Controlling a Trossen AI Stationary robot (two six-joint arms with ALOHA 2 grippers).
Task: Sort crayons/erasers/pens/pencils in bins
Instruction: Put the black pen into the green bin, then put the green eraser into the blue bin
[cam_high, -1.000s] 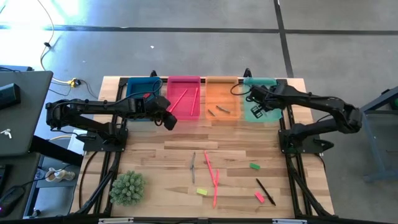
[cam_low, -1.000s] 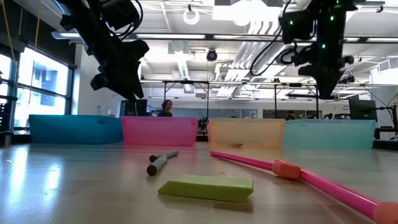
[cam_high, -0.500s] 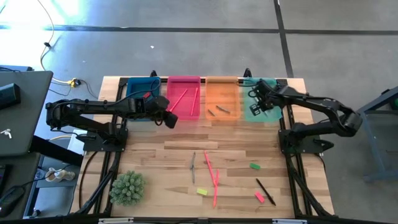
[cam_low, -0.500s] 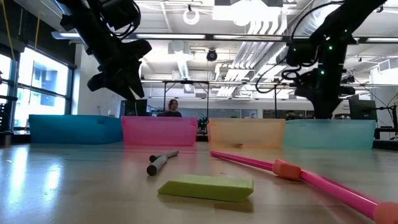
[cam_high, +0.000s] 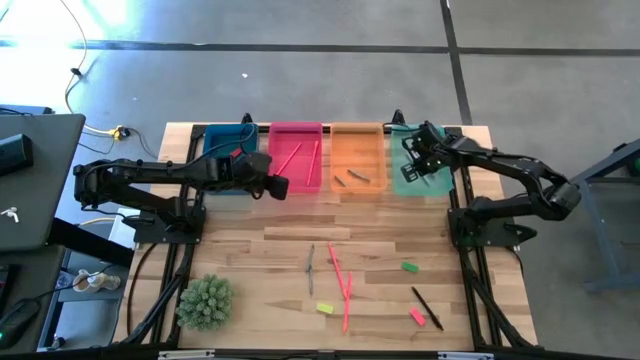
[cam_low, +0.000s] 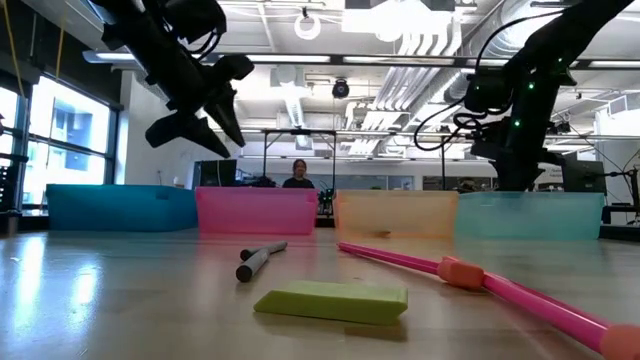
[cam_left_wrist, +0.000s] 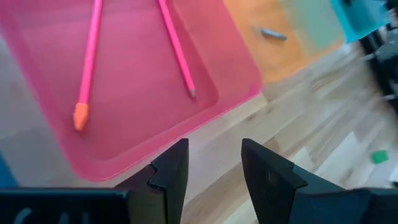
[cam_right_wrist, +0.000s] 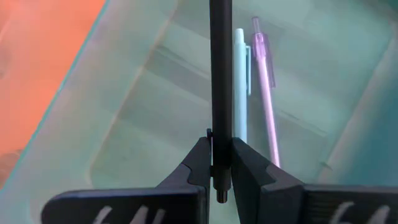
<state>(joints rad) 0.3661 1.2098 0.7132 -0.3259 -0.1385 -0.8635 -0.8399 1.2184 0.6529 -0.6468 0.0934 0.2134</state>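
Observation:
Four bins stand in a row at the table's far edge: blue (cam_high: 222, 138), pink (cam_high: 296, 127), orange (cam_high: 358, 128) and teal (cam_high: 440, 133). My right gripper (cam_right_wrist: 221, 146) hangs over the teal bin (cam_right_wrist: 143, 93), shut on a dark pen (cam_right_wrist: 220, 62). A light blue pen (cam_right_wrist: 240, 81) and a purple pen (cam_right_wrist: 266, 93) lie on that bin's floor. My left gripper (cam_left_wrist: 214, 149) stands open above the pink bin's near rim (cam_left_wrist: 205, 118), with nothing between its fingers. Two pink pencils (cam_left_wrist: 90, 56) lie in the pink bin, and crayons (cam_high: 352, 178) in the orange one. My right gripper pinches the dark pen between its two fingers, near one end (cam_right_wrist: 220, 134); a short stub sticks out behind them. The fingers come from above, slanting down, and the pen runs on ahead along them over the teal bin. Whether its far tip touches the floor, I cannot tell.
On the near half of the table lie two grey pens (cam_high: 311, 268), two pink pencils (cam_high: 340, 275), a dark pen (cam_high: 427, 307), and green (cam_high: 408, 267), yellow (cam_high: 324, 308) and pink (cam_high: 417, 316) erasers. A spiky green plant (cam_high: 205, 302) stands at the near left.
My right gripper has sunk toward the teal bin and shifted a little toward the table's middle, tipping more steeply down, with the dark pen still between its fingers. My left gripper has rolled about its own line while staying over the pink bin's near rim.

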